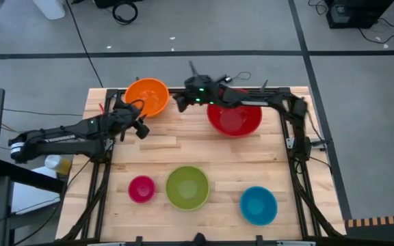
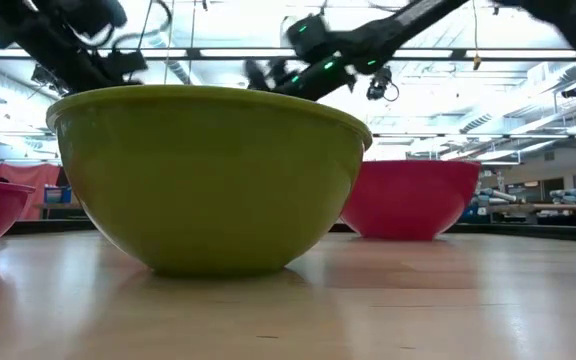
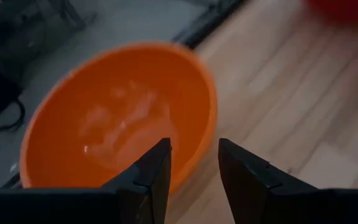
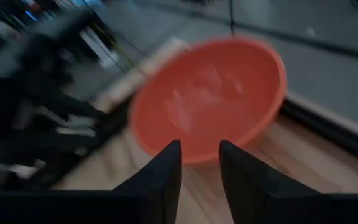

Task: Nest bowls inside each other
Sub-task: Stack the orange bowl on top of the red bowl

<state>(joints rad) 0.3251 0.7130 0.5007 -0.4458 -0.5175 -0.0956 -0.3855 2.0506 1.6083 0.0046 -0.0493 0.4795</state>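
An orange bowl point(image 1: 147, 98) rests on its base at the table's far left. A red bowl point(image 1: 234, 117) stands at the far right. Along the near edge stand a small pink bowl point(image 1: 141, 188), a green bowl point(image 1: 187, 186) and a blue bowl point(image 1: 258, 204). My left gripper point(image 3: 194, 144) is open above the orange bowl's point(image 3: 117, 118) near rim, on its left side. My right gripper point(image 4: 199, 144) is open too. It hangs between the orange and red bowls and points at the orange bowl point(image 4: 210, 93) from the right. Nothing is between either pair of fingers.
The wooden table point(image 1: 204, 154) has bare room across its middle. In the low view the green bowl point(image 2: 208, 170) fills the front, with the red bowl point(image 2: 408, 198) behind it. The right arm reaches over the red bowl. The two grippers are close together at the orange bowl.
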